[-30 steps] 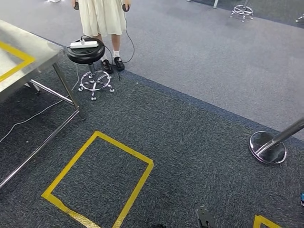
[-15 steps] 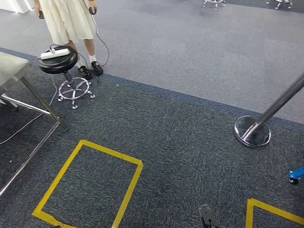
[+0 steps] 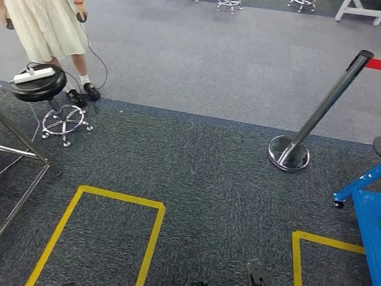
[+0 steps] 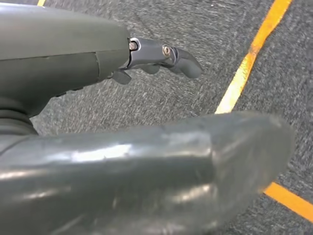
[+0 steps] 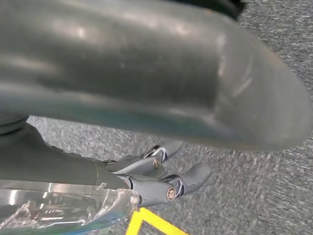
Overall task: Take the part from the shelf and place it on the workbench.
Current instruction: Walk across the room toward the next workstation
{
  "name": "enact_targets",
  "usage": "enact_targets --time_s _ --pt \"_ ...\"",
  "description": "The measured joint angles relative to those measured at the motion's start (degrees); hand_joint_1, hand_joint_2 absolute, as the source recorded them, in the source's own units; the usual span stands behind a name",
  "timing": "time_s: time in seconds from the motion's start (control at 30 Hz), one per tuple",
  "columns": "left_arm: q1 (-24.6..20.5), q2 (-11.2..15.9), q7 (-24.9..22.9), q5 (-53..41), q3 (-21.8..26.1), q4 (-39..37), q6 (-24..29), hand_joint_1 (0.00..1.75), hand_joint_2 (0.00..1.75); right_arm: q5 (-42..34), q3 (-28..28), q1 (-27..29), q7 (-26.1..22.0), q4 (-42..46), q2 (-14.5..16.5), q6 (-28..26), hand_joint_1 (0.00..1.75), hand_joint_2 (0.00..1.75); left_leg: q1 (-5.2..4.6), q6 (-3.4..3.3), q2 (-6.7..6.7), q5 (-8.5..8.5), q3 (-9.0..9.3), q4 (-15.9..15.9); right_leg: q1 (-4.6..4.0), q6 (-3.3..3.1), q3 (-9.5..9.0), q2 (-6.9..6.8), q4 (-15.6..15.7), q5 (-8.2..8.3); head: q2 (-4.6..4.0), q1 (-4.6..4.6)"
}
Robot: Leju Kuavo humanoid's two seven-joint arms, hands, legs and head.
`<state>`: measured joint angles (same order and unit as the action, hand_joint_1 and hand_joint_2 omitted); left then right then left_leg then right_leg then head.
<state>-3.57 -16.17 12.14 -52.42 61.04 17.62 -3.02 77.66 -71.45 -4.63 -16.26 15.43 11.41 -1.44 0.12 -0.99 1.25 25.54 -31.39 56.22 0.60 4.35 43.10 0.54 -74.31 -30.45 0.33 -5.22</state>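
My robot's hands, grey on grey.
Left hand [image 4: 110, 147]: glossy thumb, darker fingers [image 4: 162, 54], silver screws; right hand [image 5: 155, 98] matches.

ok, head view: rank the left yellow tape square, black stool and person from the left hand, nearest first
The left hand hangs low over yellow tape.
1. yellow tape square, lower left floor.
2. black stool, upper left.
3. person, just behind the stool.
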Motion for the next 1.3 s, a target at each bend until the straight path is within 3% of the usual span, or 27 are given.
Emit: enact_targets --time_s 0.03,0.07,0.13,0.2,0.27,0.33,0.37,0.43,0.5,0.53,0.57,0.6,0.67,0.73,0.8,0.87,0.97,1.0,1.03,1.07,1.13,1.2,1.23,1.3 --pt "-0.03 -0.01 -0.01 -0.03 0.03 0.0 0.01 0.0 0.0 0.0 -0.01 0.07 0.02 0.0 0.0 0.0 0.0 0.0 -0.02 0.01 0.61 0.09 0.1 0.01 0.04 0.04 -0.11 -0.18 -0.16 0.47 0.0 -0.02" --pt "-0.07 -0.03 -0.01 -0.07 0.04 0.0 0.01 0.0 0.0 0.0 -0.01 0.13 0.03 0.0 0.0 0.0 0.0 0.0 -0.01 0.1 1.14 0.2 0.26 0.01 0.06 0.05 -1.47 -0.44 2.19 1.96 0.0 -0.04" --pt "-0.1 -0.09 0.0 -0.17 0.07 0.0 0.01 0.0 0.0 0.0 -0.02 0.08 0.04 0.01 0.0 0.0 0.0 0.0 -0.13 0.53 2.07 0.58 0.69 0.07 -0.11 -0.04 -6.13 -2.06 10.45 5.36 0.0 -0.08" --pt "-0.11 -0.09 0.0 -0.31 0.15 0.0 0.01 0.0 0.0 0.0 -0.01 -0.14 0.03 0.02 0.01 0.0 0.0 0.0 -0.43 1.01 2.86 0.91 0.95 0.27 -0.4 -0.67 -8.8 -3.16 15.39 6.63 0.01 0.0" --pt "-0.16 -0.11 -0.01 -0.38 0.31 0.0 0.01 0.0 0.0 -0.01 -0.02 -0.18 0.04 0.02 0.01 0.0 0.0 0.0 -0.55 1.39 3.66 0.97 1.08 0.21 -0.56 -1.53 -8.76 -2.41 15.88 6.58 0.02 0.07" --pt "-0.26 -0.16 0.01 -0.38 0.41 0.0 0.01 0.0 0.0 -0.02 -0.03 -0.03 0.04 0.02 0.0 0.0 0.0 0.0 -0.38 1.94 3.15 1.75 0.97 0.62 -0.4 -2.19 -8.63 -1.42 16.05 6.73 0.02 0.11" --pt "-0.28 -0.17 0.01 -0.38 0.44 0.0 0.01 0.0 0.0 -0.02 -0.03 -0.03 0.04 0.02 0.0 0.0 0.0 0.0 -0.31 2.2 2.16 2.99 0.27 2.29 -0.24 -2.49 -8.61 -0.94 16.19 6.85 0.02 0.2" --pt "-0.25 -0.18 0.02 -0.38 0.5 -0.01 0.01 0.0 0.0 -0.01 -0.04 -0.14 0.04 0.02 0.0 0.0 0.0 0.0 -0.23 2.48 -0.07 6.76 -2.94 9.27 -0.06 -2.85 -8.55 0.1 16.37 7.0 0.02 0.45" --pt "-0.15 -0.17 0.02 -0.39 0.56 -0.02 0.01 0.0 0.0 0.0 -0.04 -0.18 0.03 0.02 0.0 0.0 0.0 0.0 -0.23 2.5 -0.72 9.0 -6.53 16.23 -0.05 -2.95 -8.5 1.29 16.42 7.05 0.01 0.61" --pt "-0.12 -0.16 0.01 -0.4 0.59 -0.02 0.01 0.0 0.0 0.0 -0.04 -0.15 0.03 0.02 0.0 0.0 0.0 0.0 -0.22 2.44 -0.77 8.44 -7.19 17.07 -0.04 -2.95 -8.52 1.96 16.41 7.06 0.01 0.64" --pt "-0.11 -0.15 0.01 -0.43 0.62 -0.02 0.01 0.0 0.0 0.0 -0.04 -0.13 0.04 0.02 0.0 0.0 0.0 0.0 -0.18 2.37 -0.91 6.75 -6.79 15.63 -0.01 -2.92 -8.57 2.67 16.41 7.07 0.01 0.64" --pt "-0.11 -0.14 0.01 -0.45 0.65 -0.02 0.01 0.0 0.0 -0.01 -0.04 -0.14 0.04 0.02 0.01 0.0 0.0 0.0 -0.1 2.3 -1.37 4.38 -5.49 12.41 0.05 -2.85 -8.64 3.41 16.4 7.08 0.0 0.65" --pt "-0.09 -0.15 0.01 -0.51 0.75 -0.04 0.01 0.0 0.0 -0.02 -0.04 -0.23 0.05 0.02 0.01 0.0 0.0 0.0 0.39 2.32 -4.07 0.53 -2.32 4.81 0.07 -2.49 -8.46 4.81 16.22 7.13 0.0 0.82" --pt "-0.13 -0.17 0.01 -0.56 0.84 -0.07 0.01 0.0 0.0 -0.02 -0.04 -0.27 0.07 0.02 0.0 0.0 0.0 0.0 0.68 2.36 -6.01 -0.17 -0.93 1.18 0.13 -1.84 -7.81 5.95 16.07 7.37 0.0 1.0" --pt "-0.19 -0.17 0.02 -0.57 0.89 -0.09 0.01 0.0 0.0 -0.01 -0.05 0.01 0.1 0.02 0.0 0.0 0.0 0.0 0.6 1.96 -5.25 0.02 -0.88 0.68 0.39 -1.08 -7.36 6.91 16.35 7.74 0.0 1.01" --pt "-0.26 -0.16 0.02 -0.57 0.93 -0.09 0.01 0.0 0.0 -0.01 -0.09 0.29 0.13 0.02 0.0 0.0 0.0 0.0 0.59 1.31 -4.04 -0.26 -0.76 0.29 0.27 -0.58 -6.54 5.38 15.14 6.81 0.0 0.77" --pt "-0.19 -0.1 0.02 -0.6 0.98 -0.09 0.01 0.0 0.0 0.0 -0.13 -0.09 0.13 0.02 0.01 0.02 0.0 0.0 0.23 0.69 -1.72 -0.31 -0.66 0.11 -0.05 -0.33 -2.03 1.13 5.36 1.77 0.0 0.13" --pt "-0.15 -0.07 0.02 -0.6 0.99 -0.09 0.01 0.0 0.0 0.0 -0.13 -0.2 0.13 0.02 0.02 0.02 0.0 0.0 0.07 0.58 -0.89 -0.25 -0.62 0.13 -0.05 -0.32 -0.59 0.54 2.1 0.6 0.01 0.09" --pt "-0.14 -0.04 0.02 -0.6 1.01 -0.09 0.01 0.0 0.0 0.0 -0.13 -0.18 0.14 0.02 0.02 0.02 0.0 0.0 -0.06 0.48 -0.16 -0.18 -0.55 0.14 -0.05 -0.37 -0.05 0.18 0.58 0.45 0.01 0.08" --pt "-0.18 -0.04 0.02 -0.6 1.01 -0.09 0.01 0.0 0.0 0.0 -0.14 -0.1 0.15 0.02 0.02 0.02 0.0 0.0 -0.14 0.43 0.46 -0.09 -0.43 0.14 -0.07 -0.47 -0.66 -0.08 1.36 1.35 0.01 0.08" --pt "-0.23 -0.09 0.01 -0.6 1.02 -0.09 0.01 0.0 0.0 0.0 -0.16 0.0 0.17 0.02 0.02 0.02 0.0 0.0 -0.2 0.53 1.52 0.19 -0.03 0.14 -0.31 -0.86 -4.62 -1.4 8.45 4.78 0.0 0.06" --pt "-0.22 -0.14 0.01 -0.6 1.02 -0.09 0.01 0.0 0.0 0.0 -0.17 -0.18 0.17 0.02 0.02 0.02 0.0 0.0 -0.42 0.91 2.44 0.49 0.19 0.28 -0.93 -1.45 -8.04 -3.17 14.74 6.67 0.01 0.09" --pt "-0.22 -0.15 0.02 -0.6 1.03 -0.1 0.0 0.0 0.0 0.0 -0.17 -0.26 0.17 0.03 0.02 0.01 0.0 0.0 -0.52 1.1 2.89 0.55 0.22 0.32 -1.19 -1.73 -8.58 -3.57 15.89 6.73 0.01 0.14" --pt "-0.27 -0.19 0.02 -0.6 1.03 -0.13 0.0 0.0 0.0 0.0 -0.19 -0.23 0.19 0.04 0.01 0.01 0.0 0.0 -0.6 1.56 3.83 0.53 0.32 0.24 -1.35 -2.35 -8.49 -2.65 16.15 6.83 0.02 0.16"
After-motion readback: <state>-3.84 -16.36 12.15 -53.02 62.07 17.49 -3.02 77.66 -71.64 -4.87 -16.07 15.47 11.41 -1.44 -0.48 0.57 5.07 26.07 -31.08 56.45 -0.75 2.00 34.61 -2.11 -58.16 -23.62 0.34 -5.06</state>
